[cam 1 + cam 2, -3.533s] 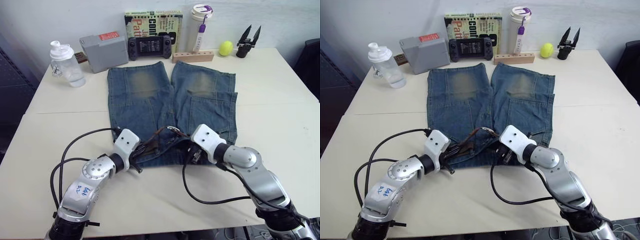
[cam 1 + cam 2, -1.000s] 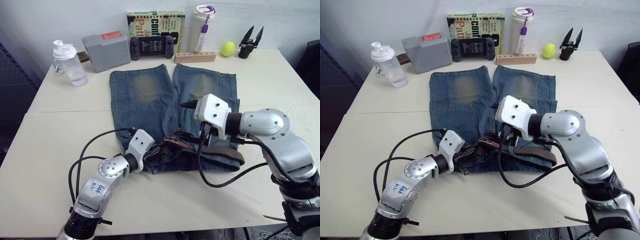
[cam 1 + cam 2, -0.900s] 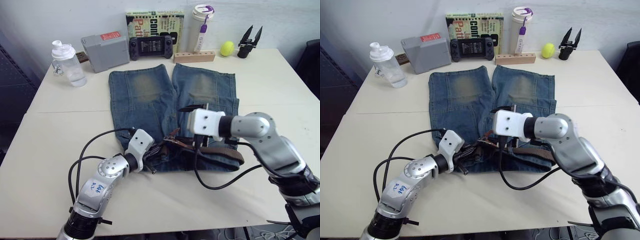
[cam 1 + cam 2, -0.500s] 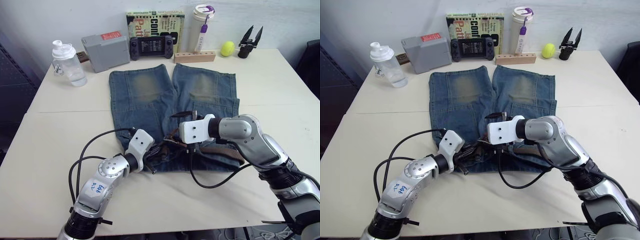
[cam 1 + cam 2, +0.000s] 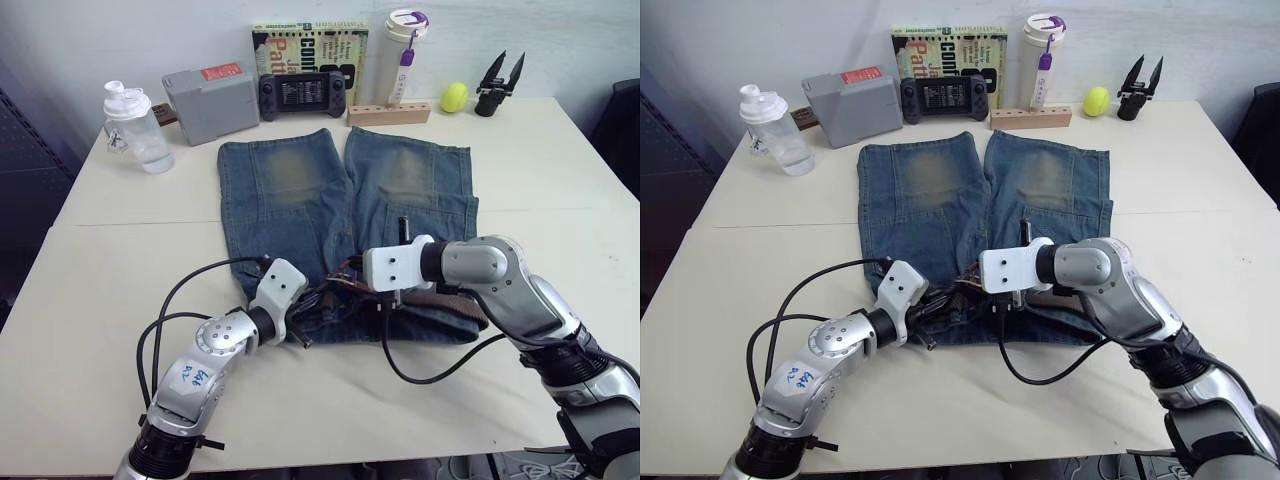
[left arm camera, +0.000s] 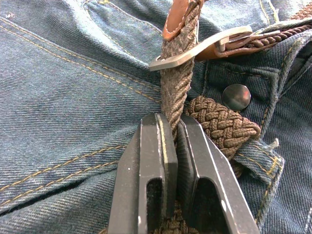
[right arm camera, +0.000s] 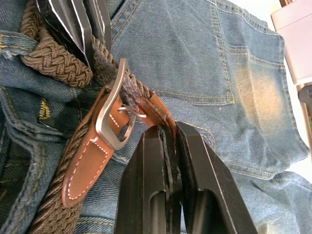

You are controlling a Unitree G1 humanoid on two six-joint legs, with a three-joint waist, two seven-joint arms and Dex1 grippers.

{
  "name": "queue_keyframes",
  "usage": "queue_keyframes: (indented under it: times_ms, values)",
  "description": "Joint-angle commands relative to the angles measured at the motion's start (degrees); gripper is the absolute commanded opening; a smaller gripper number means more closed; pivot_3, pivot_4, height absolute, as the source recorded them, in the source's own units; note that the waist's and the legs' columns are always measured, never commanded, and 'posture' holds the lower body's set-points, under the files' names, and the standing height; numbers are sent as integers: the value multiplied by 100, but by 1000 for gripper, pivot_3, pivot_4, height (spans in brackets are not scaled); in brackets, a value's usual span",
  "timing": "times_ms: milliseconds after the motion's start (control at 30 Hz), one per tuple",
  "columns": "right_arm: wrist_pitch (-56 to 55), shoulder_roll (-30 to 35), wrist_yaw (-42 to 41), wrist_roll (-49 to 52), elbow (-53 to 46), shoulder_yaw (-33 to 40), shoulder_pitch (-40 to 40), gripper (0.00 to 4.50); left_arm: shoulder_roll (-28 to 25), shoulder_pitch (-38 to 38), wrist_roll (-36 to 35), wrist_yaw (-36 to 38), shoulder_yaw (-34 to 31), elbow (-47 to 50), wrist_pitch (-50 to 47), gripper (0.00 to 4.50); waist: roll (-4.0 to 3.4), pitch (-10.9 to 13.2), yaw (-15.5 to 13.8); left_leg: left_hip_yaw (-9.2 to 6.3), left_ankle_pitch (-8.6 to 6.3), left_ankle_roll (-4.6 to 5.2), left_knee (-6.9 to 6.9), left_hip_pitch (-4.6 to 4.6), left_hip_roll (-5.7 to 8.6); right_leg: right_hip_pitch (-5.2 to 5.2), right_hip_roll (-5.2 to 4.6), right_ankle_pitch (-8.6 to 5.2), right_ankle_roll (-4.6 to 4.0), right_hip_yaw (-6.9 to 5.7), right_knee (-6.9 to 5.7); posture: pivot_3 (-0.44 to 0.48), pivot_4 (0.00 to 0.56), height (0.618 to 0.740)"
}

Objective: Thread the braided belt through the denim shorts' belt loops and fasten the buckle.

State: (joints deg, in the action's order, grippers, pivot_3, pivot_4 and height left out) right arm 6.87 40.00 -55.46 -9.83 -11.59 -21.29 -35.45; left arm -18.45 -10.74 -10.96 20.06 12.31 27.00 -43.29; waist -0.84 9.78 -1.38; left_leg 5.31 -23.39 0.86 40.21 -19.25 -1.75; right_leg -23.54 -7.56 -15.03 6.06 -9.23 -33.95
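While hidden from overhead, braided belt's tip through buckle frame.

Along the far edge of the cream table [image 5: 90, 300], from ten to two o'clock: a clear plastic shaker bottle [image 5: 133, 128] with a white lid, standing upright; a grey box [image 5: 210, 100] with a red label on top; a black handheld game console [image 5: 302, 94] leaning against a green-covered book [image 5: 310, 45] propped at the wall; a long wooden block [image 5: 389, 113]; a tall white tumbler [image 5: 399, 55] with a purple-trimmed lid behind it; a yellow-green ball [image 5: 455, 96]; and a spare black two-fingered gripper [image 5: 498, 83] standing points-up.
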Motion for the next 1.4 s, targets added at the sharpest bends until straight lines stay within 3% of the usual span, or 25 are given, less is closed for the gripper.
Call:
queue_keyframes:
  times_ms: [33, 67, 300, 400, 500, 600, 733, 867, 1167, 1300, 1400]
  values:
    - [67, 4, -39, 14, -254, 120, 65, 0, -22, 50, 4, 100, 111, 100, 76, 865, 0, 0, 3, 0, 0, 0, 0, 0, 0, 0, 0, 0, 0, 1, 0, 0, 150, 731]
    - [98, 0, -36, 17, -278, 135, 85, 0, -43, 84, -95, 225, 101, 152, 138, 1114, 0, 0, 3, 0, 0, 0, 0, 0, 0, 0, 0, 0, 0, 1, 0, 0, 150, 731]
    - [266, -7, 64, 9, -422, 243, 191, 0, -412, 349, -378, 592, -197, 557, 181, 4047, 0, 0, 13, -1, 0, 0, -1, -2, 0, -1, 0, 0, 0, 0, 2, 0, 150, 731]
    - [327, 2, 193, 22, -492, 424, 289, 0, -994, 903, -1228, 1491, -1026, 1060, 140, 4047, 1, 1, 31, -1, 0, 0, -5, -2, -4, -4, 1, 0, 0, 0, 3, 0, 150, 731]
    - [372, -5, 311, 57, -605, 560, 419, 0, -1369, 1156, -1943, 2057, -1892, 950, 206, 4047, -4, 5, 27, -10, 0, 0, -4, -2, -10, -10, 3, -2, -4, 3, 1, 0, 150, 731]
    - [393, -16, 376, 52, -698, 622, 517, 0, -1534, 1004, -2183, 2284, -2298, 566, 354, 3326, -5, 6, 3, -7, 0, -1, 5, -3, -6, -5, 1, -2, -4, 2, -1, 0, 150, 731]
    - [438, -29, 454, 61, -810, 669, 604, 0, -1681, 668, -2344, 2520, -2447, 114, 456, 1570, -4, 6, 13, -1, 0, -1, 0, -5, -1, -6, 3, -2, -4, 0, 1, 0, 150, 731]
    - [500, 5, 534, 81, -992, 770, 754, 0, -1778, -4, -1639, 2575, -1863, -883, 962, 58, -4, 6, 9, 16, 1, -4, -4, -8, 0, -7, 8, -2, -3, -6, 4, 0, 150, 731]
    - [555, 10, 635, 263, -1342, 1135, 1012, 0, -1868, -437, -347, 2809, -769, -2307, 2256, 58, -4, 7, 53, 28, 2, -5, -14, -9, -1, -11, 15, -2, -3, -3, 7, 0, 150, 731]
    - [486, 173, 640, 496, -1435, 1625, 1316, 0, -1914, -424, -35, 2804, -611, -2537, 2506, 58, -4, 6, 16, 28, 2, -5, -13, -6, -1, -9, 13, -2, -3, -2, 6, 0, 150, 731]
    - [47, 691, 470, 801, -1173, 2599, 1803, 0, -1929, -363, 17, 2857, -613, -2549, 2625, 58, -4, 6, -8, 29, 2, -5, -10, -6, 1, -8, 10, -2, -2, 0, 6, 0, 150, 731]
